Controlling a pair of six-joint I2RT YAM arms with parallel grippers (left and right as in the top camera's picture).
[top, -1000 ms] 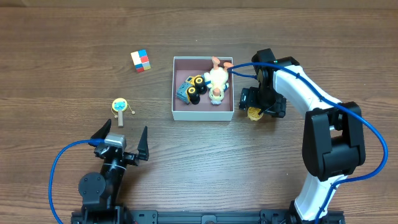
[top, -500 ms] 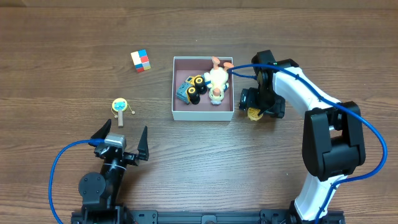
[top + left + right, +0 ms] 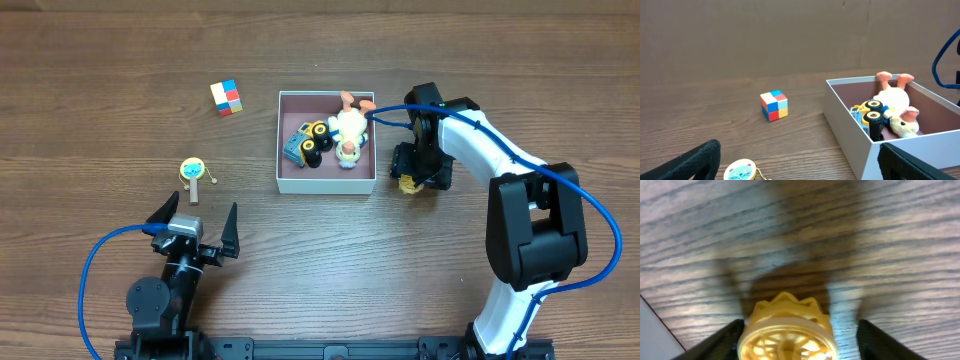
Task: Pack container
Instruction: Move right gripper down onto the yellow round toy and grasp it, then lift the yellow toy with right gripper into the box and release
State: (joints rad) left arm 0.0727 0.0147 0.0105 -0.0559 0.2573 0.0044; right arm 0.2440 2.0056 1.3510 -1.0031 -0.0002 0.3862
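Note:
The container [image 3: 325, 186] is a white square box with a pink inside, at mid-table; it also shows in the left wrist view [image 3: 850, 135]. It holds a yellow-wheeled toy truck [image 3: 310, 142] and a plush duck [image 3: 348, 130]. My right gripper [image 3: 415, 172] points down just right of the container, over a small yellow toy [image 3: 407, 184]. In the right wrist view the yellow toothed wheel [image 3: 787, 330] sits between my fingers [image 3: 800, 345]. The left finger is against it and a gap shows at the right finger. My left gripper [image 3: 195, 222] is open and empty at the front left.
A multicoloured cube [image 3: 227, 98] lies left of the container, also in the left wrist view [image 3: 774, 105]. A round cat-face toy on a handle [image 3: 193, 171] lies in front of my left gripper [image 3: 741, 171]. A blue cable runs along each arm.
My right gripper's fingers have narrowed around the yellow toy and the wrist has shifted slightly. The left arm has not moved.

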